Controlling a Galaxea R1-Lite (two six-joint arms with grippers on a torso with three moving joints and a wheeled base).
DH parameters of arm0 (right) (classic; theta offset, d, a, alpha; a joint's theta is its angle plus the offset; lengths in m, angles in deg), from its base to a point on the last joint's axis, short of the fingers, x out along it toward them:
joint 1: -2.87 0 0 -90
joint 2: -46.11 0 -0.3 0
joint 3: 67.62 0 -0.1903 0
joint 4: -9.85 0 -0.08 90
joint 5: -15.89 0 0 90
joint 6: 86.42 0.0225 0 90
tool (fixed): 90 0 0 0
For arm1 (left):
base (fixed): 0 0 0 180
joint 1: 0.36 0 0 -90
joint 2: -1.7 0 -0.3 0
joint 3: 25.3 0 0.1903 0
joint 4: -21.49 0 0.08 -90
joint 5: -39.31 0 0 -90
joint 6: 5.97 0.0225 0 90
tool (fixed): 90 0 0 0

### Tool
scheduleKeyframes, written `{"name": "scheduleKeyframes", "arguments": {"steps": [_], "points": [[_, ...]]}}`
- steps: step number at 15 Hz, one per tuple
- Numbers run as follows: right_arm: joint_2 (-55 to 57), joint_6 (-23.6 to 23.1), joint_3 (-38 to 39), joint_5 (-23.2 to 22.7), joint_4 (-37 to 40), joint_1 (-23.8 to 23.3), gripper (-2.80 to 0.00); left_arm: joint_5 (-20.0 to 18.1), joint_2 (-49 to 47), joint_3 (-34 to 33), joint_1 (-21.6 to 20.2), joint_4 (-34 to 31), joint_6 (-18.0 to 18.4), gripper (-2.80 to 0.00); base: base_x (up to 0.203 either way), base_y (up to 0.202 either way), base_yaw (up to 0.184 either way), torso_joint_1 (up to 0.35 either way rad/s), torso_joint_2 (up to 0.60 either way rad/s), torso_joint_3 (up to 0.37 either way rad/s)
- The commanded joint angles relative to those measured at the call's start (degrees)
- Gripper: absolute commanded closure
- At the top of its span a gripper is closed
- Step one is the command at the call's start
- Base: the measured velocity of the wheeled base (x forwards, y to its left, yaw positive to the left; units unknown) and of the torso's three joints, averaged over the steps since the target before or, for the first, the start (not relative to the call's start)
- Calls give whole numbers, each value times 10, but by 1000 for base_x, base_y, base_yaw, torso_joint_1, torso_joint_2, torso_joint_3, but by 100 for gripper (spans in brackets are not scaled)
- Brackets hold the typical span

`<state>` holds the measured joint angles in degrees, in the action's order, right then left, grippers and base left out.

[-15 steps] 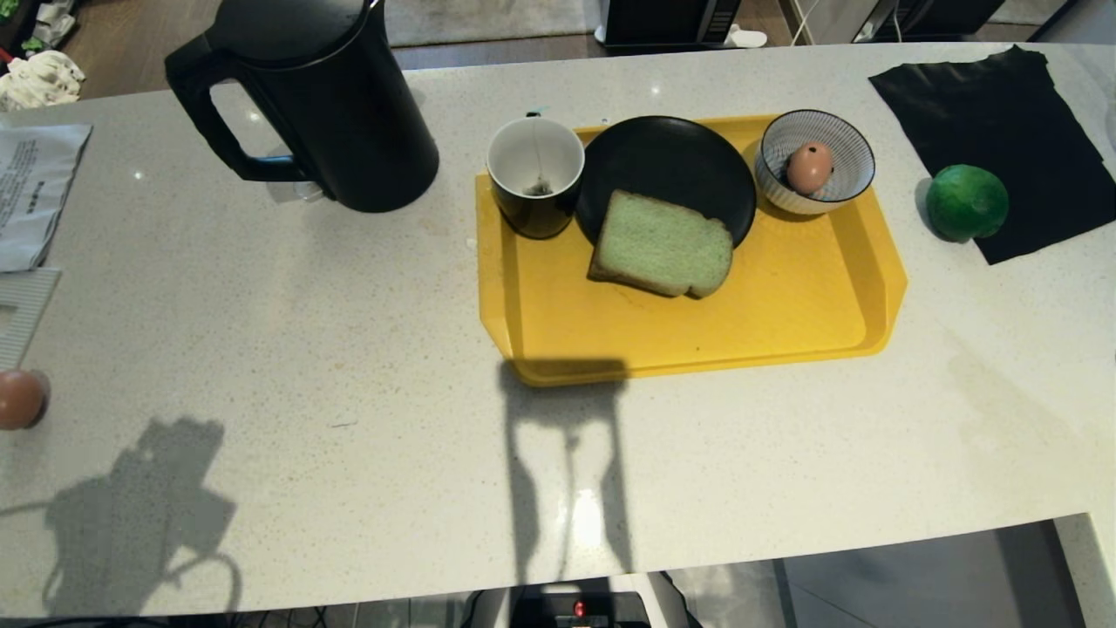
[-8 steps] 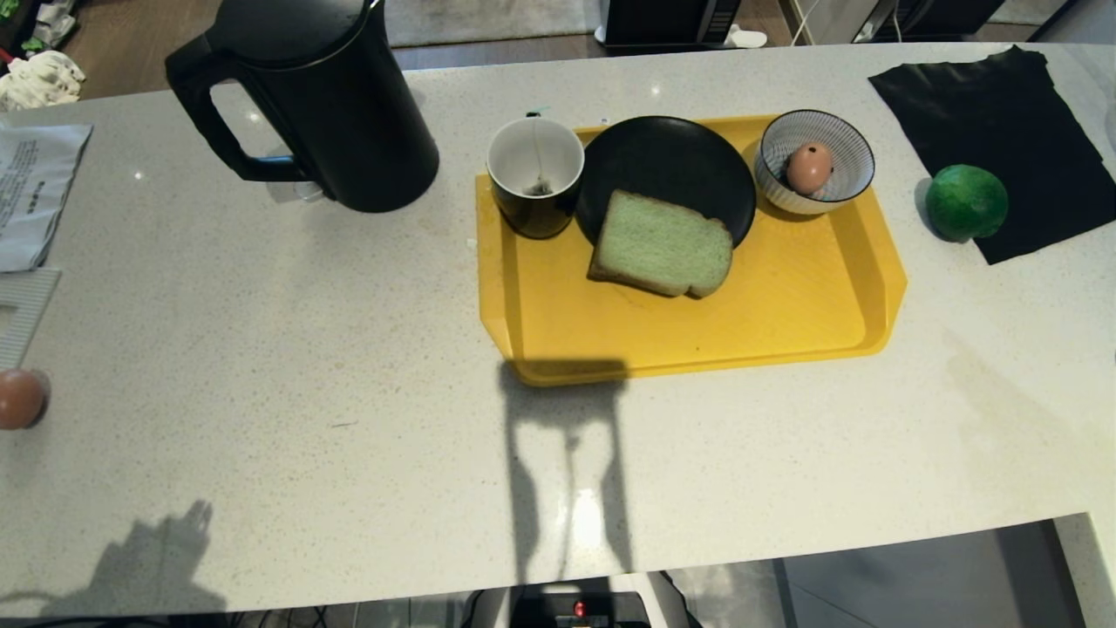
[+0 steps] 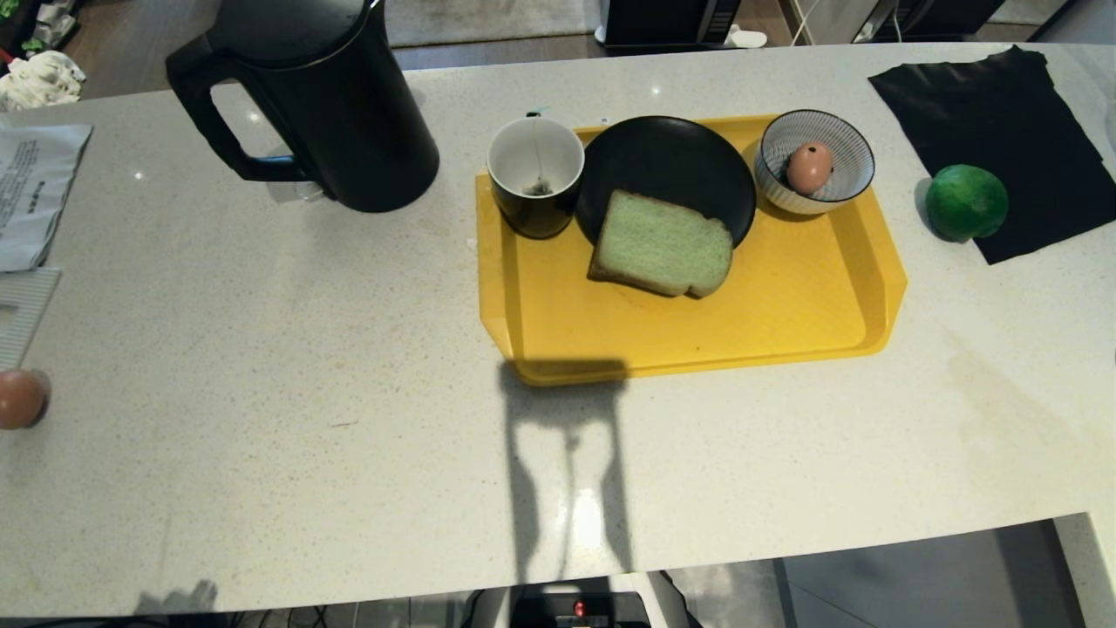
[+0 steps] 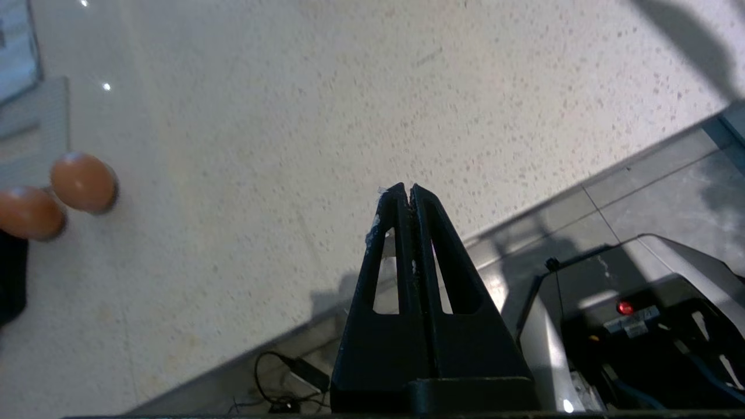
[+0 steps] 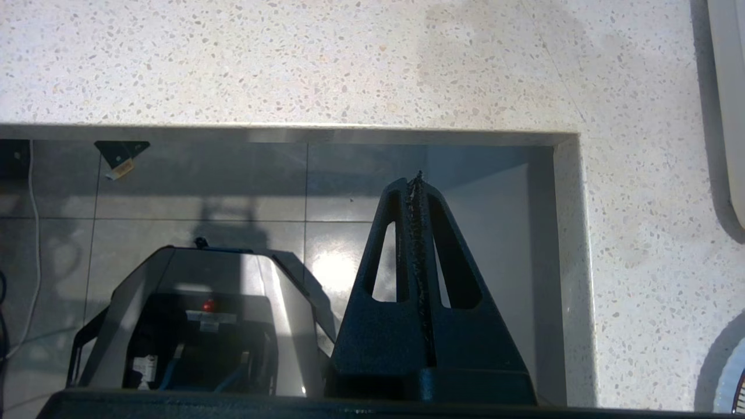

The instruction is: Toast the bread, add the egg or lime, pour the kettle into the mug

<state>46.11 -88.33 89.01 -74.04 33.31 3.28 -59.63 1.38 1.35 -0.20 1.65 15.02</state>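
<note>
The left gripper (image 4: 405, 189), jaws pressed shut and empty, is retreating off the speckled white counter (image 3: 349, 349) (its shadow nearly gone), so the pale green bread slice (image 3: 663, 244) is lying untouched.

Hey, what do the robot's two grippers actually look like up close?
Both match: the left gripper and right gripper are matte black, each with two long tapering fingers, a slim triangular cut-out in each, rising from a broad black base. The right one's inner pads look rough and gritty. No cables or markings show.

I can read no words, brands or numbers anywhere. A grey printed sheet (image 3: 35, 192) lies at the counter's (image 3: 349, 349) left edge, but its lettering is too small for me to read.
</note>
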Motion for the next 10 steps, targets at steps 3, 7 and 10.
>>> {"name": "scheduleKeyframes", "arguments": {"steps": [3,7,10], "points": [[1,0,0,0,0,0,0,70,4,-37,0,4,-38,0,0,0,0,0,0,0],[1,0,1,0,0,0,0,76,4,-42,0,17,-98,0,0,0,0,0,0,0],[0,-1,0,0,0,0,0,77,4,-43,0,-13,-120,0,0,0,0,0,0,0]]}}
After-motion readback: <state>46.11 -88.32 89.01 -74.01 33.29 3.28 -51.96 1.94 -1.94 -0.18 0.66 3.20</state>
